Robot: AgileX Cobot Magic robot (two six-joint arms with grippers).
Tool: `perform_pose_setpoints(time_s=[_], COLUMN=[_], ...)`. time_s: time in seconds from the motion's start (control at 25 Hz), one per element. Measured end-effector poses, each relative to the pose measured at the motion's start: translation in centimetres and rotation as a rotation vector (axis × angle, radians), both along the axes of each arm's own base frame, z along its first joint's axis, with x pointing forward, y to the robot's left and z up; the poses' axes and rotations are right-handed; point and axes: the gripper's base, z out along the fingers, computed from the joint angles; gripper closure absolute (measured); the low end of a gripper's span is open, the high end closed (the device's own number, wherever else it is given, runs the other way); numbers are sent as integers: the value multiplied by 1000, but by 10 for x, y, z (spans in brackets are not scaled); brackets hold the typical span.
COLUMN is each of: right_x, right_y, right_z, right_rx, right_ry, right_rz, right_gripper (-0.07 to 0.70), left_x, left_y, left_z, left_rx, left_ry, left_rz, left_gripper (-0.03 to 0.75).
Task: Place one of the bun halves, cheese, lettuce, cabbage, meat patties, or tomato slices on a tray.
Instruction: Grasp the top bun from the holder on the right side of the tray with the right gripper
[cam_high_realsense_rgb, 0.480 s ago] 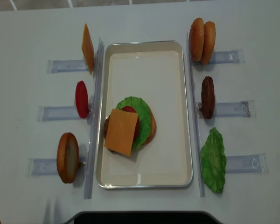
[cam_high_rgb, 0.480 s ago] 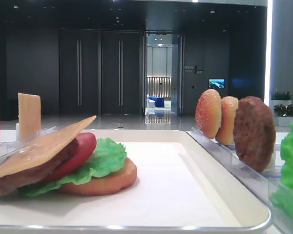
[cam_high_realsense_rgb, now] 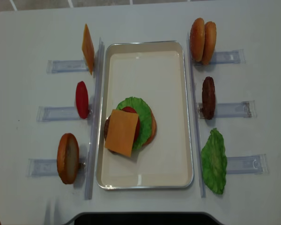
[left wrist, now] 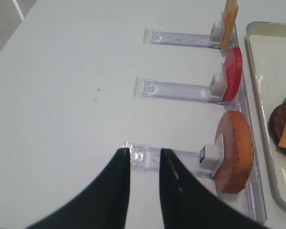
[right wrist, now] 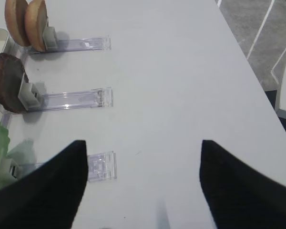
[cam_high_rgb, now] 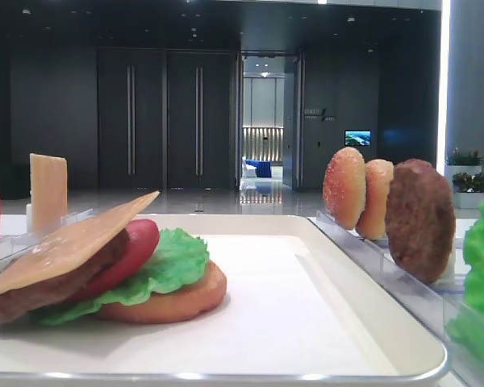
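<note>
Tray [cam_high_realsense_rgb: 187, 117] holds cheese [cam_high_realsense_rgb: 121, 132] (tilted) atop stacked fillings.

left gripper [left wrist: 144, 157]: jaws parted, narrow gap, holding nothing, hovering low | right gripper [right wrist: 142, 152]: jaws spread wide, holding nothing, hovering | seen in wrist views only

I look down on the tray [cam_high_realsense_rgb: 145, 178] in the middle of the white table [cam_high_realsense_rgb: 145, 21]. On its liner sits a stack: cheese [cam_high_realsense_rgb: 121, 132] on top, tomato slice [cam_high_realsense_rgb: 129, 110] and lettuce [cam_high_realsense_rgb: 140, 107] beneath. Left of the tray stand a cheese slice [cam_high_realsense_rgb: 87, 48], a tomato [cam_high_realsense_rgb: 82, 99] and a bun half [cam_high_realsense_rgb: 68, 158]; right, two buns [cam_high_realsense_rgb: 203, 40], a patty [cam_high_realsense_rgb: 208, 97] and a lettuce leaf [cam_high_realsense_rgb: 214, 161].
</note>
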Motion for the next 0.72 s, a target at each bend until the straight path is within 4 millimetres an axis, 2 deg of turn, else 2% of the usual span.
perform_pose_setpoints(time_s=[0.72], right_x=[0], right_y=[0], right_z=[0], right_rx=[3], right_ry=[0], right_rz=[-2], right_gripper=[157], left_x=[0], left_y=[0], left_z=[0], left_rx=[0], left_ry=[0], left_rz=[0], left_gripper=[614])
